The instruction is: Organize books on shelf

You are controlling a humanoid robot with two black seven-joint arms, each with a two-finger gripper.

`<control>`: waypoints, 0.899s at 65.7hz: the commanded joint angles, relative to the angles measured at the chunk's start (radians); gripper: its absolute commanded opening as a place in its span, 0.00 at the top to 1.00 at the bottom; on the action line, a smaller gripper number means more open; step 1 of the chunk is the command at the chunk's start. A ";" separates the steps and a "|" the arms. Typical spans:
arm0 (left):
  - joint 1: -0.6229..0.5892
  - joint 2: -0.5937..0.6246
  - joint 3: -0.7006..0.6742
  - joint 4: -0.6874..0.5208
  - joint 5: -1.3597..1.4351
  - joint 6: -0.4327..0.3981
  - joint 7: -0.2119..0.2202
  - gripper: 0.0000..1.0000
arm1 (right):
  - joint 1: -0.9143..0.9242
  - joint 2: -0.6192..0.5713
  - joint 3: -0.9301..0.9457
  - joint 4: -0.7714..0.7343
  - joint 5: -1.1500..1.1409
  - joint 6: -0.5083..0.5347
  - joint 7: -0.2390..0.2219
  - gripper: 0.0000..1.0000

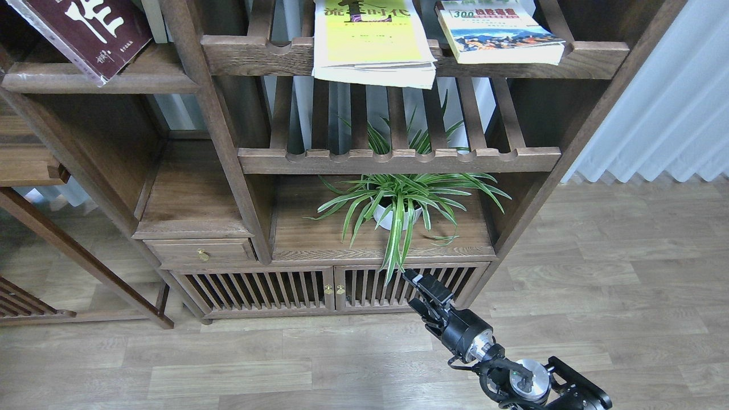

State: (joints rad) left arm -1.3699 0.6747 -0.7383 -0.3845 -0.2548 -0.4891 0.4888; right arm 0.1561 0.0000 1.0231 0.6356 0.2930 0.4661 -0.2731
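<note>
A maroon book with white characters [91,28] lies at the top left on the flat dark-brown plank shelf [154,80], its corner hanging over the front edge. A large yellow-green book [373,40] lies flat on the top slatted shelf and overhangs its front rail. The white "300" book [498,34] lies flat to its right on the same slatted shelf. My right gripper [411,289] is low, in front of the cabinet doors and far below the books, with its fingers apart and empty. My left gripper is out of view.
A potted spider plant [401,205] stands on the cabinet top under the lower slatted shelf [398,159], its leaves hanging just above my right gripper. A small drawer [199,250] and slatted doors [330,287] are below. A white curtain [666,91] hangs at the right.
</note>
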 commanded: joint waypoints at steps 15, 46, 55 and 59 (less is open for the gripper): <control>-0.037 -0.020 0.019 -0.013 0.000 0.000 0.000 0.12 | -0.007 0.000 0.000 0.003 0.000 0.000 0.000 0.01; -0.012 -0.058 0.022 -0.068 -0.001 0.000 0.000 0.30 | -0.004 0.000 0.002 0.001 0.000 -0.001 0.000 0.01; 0.006 -0.060 0.020 -0.068 -0.003 0.000 0.000 0.46 | -0.001 0.000 0.003 -0.001 0.000 -0.001 0.000 0.01; 0.018 -0.060 0.019 -0.068 -0.014 0.000 0.000 0.55 | -0.001 0.000 0.003 -0.001 0.000 -0.003 0.002 0.01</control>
State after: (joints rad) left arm -1.3715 0.6153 -0.7162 -0.4522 -0.2572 -0.4886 0.4886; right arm 0.1544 0.0000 1.0252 0.6359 0.2930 0.4646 -0.2730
